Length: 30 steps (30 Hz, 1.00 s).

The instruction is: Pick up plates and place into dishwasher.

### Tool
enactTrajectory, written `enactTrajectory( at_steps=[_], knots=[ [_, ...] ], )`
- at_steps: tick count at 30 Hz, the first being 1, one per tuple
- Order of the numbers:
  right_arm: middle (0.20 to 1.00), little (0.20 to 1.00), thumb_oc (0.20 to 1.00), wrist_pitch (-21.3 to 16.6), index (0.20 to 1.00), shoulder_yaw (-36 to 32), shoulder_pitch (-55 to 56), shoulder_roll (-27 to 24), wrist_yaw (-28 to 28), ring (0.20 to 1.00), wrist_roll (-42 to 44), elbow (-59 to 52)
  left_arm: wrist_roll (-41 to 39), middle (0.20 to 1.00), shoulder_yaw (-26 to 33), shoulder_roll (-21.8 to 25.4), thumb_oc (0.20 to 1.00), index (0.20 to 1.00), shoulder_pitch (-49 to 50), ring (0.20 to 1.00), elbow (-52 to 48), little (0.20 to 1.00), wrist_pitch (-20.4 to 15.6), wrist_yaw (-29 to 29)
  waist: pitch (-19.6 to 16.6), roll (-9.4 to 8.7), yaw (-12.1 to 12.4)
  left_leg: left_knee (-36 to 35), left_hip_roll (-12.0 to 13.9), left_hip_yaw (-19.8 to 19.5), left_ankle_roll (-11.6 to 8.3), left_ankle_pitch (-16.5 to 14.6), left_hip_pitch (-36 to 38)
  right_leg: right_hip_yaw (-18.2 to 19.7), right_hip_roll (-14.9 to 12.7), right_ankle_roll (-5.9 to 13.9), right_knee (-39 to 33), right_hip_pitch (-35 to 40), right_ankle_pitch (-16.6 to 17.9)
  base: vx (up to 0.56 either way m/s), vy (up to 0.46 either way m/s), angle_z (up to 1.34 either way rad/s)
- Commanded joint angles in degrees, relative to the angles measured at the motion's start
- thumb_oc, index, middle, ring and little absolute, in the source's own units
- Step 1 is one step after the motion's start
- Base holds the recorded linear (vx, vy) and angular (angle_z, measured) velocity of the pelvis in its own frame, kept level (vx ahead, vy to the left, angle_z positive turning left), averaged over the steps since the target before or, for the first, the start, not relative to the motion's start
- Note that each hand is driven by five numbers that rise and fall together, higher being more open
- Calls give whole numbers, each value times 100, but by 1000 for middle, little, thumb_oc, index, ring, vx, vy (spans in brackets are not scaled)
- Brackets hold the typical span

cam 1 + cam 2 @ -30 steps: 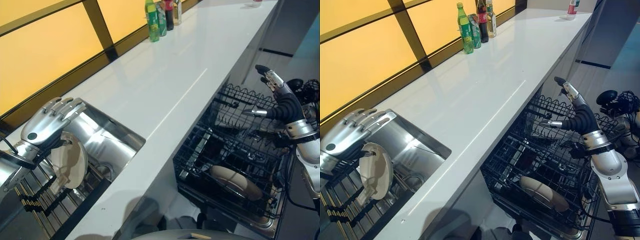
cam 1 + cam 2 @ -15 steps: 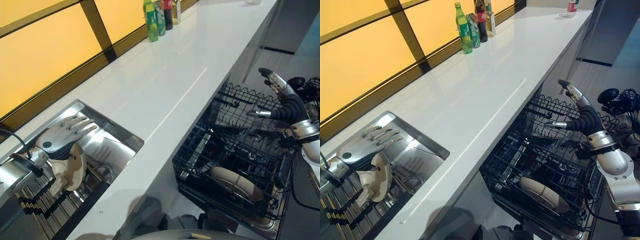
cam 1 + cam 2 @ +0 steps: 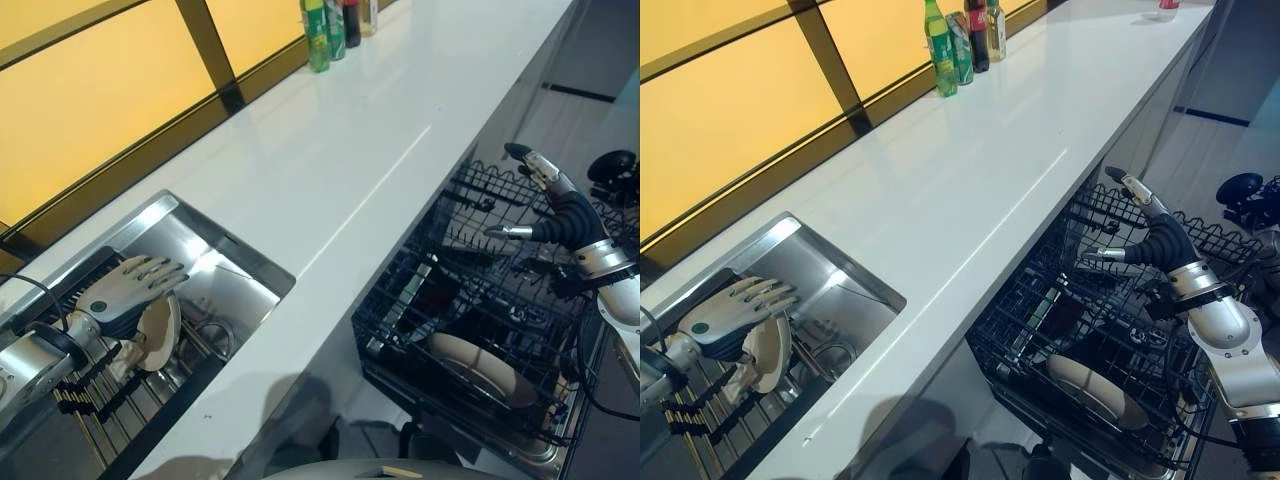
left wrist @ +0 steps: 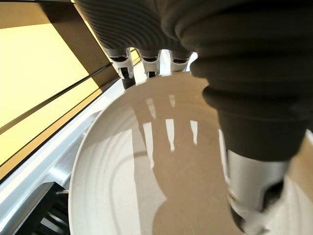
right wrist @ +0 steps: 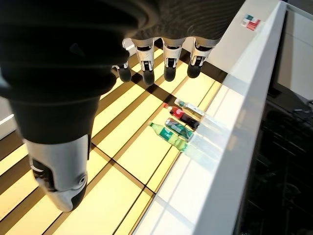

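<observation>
A long white bench [image 3: 330, 170] runs along the yellow-panelled wall, with a steel sink [image 3: 215, 290] sunk into its near end and a black wire dishwasher rack [image 3: 470, 310] pulled out below its front edge. Down in the sink, on the slatted drying rack [image 3: 90, 390], a pale plate [image 3: 158, 330] stands on its edge. The robot's left hand [image 3: 120, 293] lies over the top of that plate, its fingers stretched out nearly straight across the rim and fanned toward the basin; from the left wrist view the plate [image 4: 146, 171] stands a little off the palm with the thumb [image 4: 254, 186] in front of its face, but I cannot tell whether the hand truly has a grip. A second plate [image 3: 475, 365] lies tilted in the lower part of the dishwasher rack. The right hand [image 3: 545, 195] hangs in the air above the far side of that rack, fingers extended and thumb sticking out sideways, with nothing in it. At the far end of the bench, a cluster of bottles [image 3: 965, 45] stands against the wall, the green one nearest.
</observation>
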Motion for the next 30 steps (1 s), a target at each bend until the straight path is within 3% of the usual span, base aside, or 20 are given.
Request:
enactTrajectory(
  at_steps=[1,7,13,16,17,18,19,30],
  knots=[
    [1000,1000,1000,-213,1000,219,-478,-254,-123,1000,86,-92,71,1000,129,509,1000,1000,-136,1000,95,1000,378,446,-41,-395,21,442,-388,-7,235,-123,-547,-161,-697,646,-1123,875,401,-5,63,-2],
    [1000,1000,1000,-192,1000,542,-905,-253,-190,1000,-33,-48,343,1000,-657,396,1000,1000,-988,1000,618,1000,712,1155,220,-418,-128,534,-441,85,266,-115,-775,-32,-717,656,-984,591,431,-58,73,-3],
    [1000,1000,1000,-79,1000,980,-1528,-295,-421,1000,-207,53,298,1000,-1552,225,1000,1000,-2129,1000,1286,1000,1270,1617,522,-474,-258,620,-480,187,303,-111,-1029,139,-717,674,-926,288,514,-98,52,-3],
    [1000,1000,1000,-109,1000,1040,-1672,-280,-500,1000,-277,75,384,1000,-1769,113,1000,1000,-2491,1000,1622,1000,1371,1696,645,-505,-306,668,-488,252,328,-106,-1150,205,-718,678,-887,131,564,-93,38,-5],
    [1000,1000,1000,-123,1000,1037,-1707,-278,-498,1000,-281,76,382,780,-1828,115,780,780,-2567,780,1677,780,1366,1628,679,-513,-320,689,-488,273,337,-111,-1185,222,-727,681,-865,82,575,-69,41,-6],
    [1000,1000,1000,-113,1000,1056,-1753,-278,-517,1000,-289,69,384,235,-1881,111,235,235,-2633,235,1730,235,1371,1565,706,-517,-326,708,-494,282,343,-108,-1223,239,-732,684,-840,34,583,-57,39,-5],
    [1000,1000,1000,-101,1000,1073,-1787,-264,-529,1000,-307,51,366,200,-1914,93,200,200,-2694,200,1800,200,1339,1497,728,-515,-337,712,-501,292,351,-103,-1246,252,-731,687,-823,-1,590,-50,40,-5],
    [1000,1000,1000,-109,1000,1067,-1887,-218,-474,1000,-362,120,-36,200,-1941,200,200,200,-2667,200,1672,200,1258,1161,784,-436,-286,757,-589,276,400,-119,-1323,234,-827,697,-714,-99,576,-7,27,-5]
  ],
)
